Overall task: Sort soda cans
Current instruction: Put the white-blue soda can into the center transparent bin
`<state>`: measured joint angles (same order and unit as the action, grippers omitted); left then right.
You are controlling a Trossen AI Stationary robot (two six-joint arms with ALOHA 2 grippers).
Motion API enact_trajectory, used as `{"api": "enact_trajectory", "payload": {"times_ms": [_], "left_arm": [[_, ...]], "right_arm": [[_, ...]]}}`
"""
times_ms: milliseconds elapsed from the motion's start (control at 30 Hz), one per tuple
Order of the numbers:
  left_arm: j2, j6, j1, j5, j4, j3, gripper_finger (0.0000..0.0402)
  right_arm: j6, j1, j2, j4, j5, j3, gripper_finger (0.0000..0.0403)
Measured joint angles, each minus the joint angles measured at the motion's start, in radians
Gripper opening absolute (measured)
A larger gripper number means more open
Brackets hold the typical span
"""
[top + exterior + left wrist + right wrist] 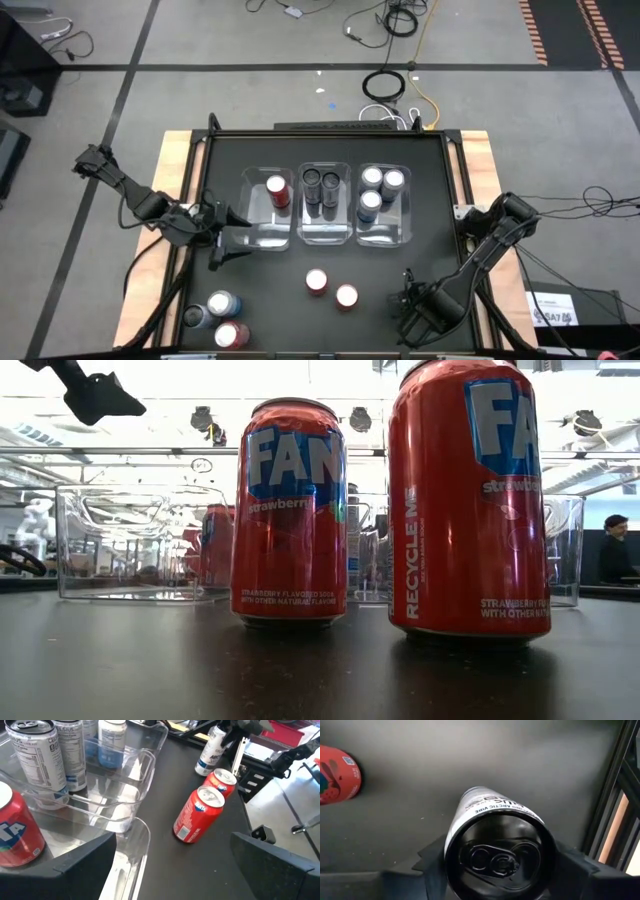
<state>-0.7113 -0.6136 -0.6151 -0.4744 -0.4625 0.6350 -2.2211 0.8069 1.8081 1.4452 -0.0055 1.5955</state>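
Right gripper (500,870): pinched on silver-blue Celsius can (495,820). Left gripper (225,240): spread, beside left bin (250,235). Risk: smooth can slipping, toppling nearby strawberry Fanta cans (330,288).

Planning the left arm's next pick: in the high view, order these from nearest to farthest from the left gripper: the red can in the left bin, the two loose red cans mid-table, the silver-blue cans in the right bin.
From the left gripper:
1. Red can in the left bin, just beyond it.
2. Loose red cans, mid-table, toward the right arm.
3. Silver-blue cans, in the right bin, farthest across.
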Motion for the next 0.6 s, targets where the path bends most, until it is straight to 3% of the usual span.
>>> {"api": "enact_trajectory", "payload": {"times_ms": [200,467,600], "left_arm": [[0.0,0.0,0.0,0.0,0.0,0.0,0.0399],[0.0,0.032,0.0,-0.028,0.006,0.0,0.0399],[0.0,0.045,0.0,-0.062,0.008,0.0,0.0399]], "right_arm": [[0.008,-0.007,-0.015,0.127,0.061,0.113,0.0241],[0.123,-0.051,-0.087,0.131,0.458,0.223,0.0241],[0.315,-0.121,-0.111,0.126,0.602,0.277,0.0241]]}}
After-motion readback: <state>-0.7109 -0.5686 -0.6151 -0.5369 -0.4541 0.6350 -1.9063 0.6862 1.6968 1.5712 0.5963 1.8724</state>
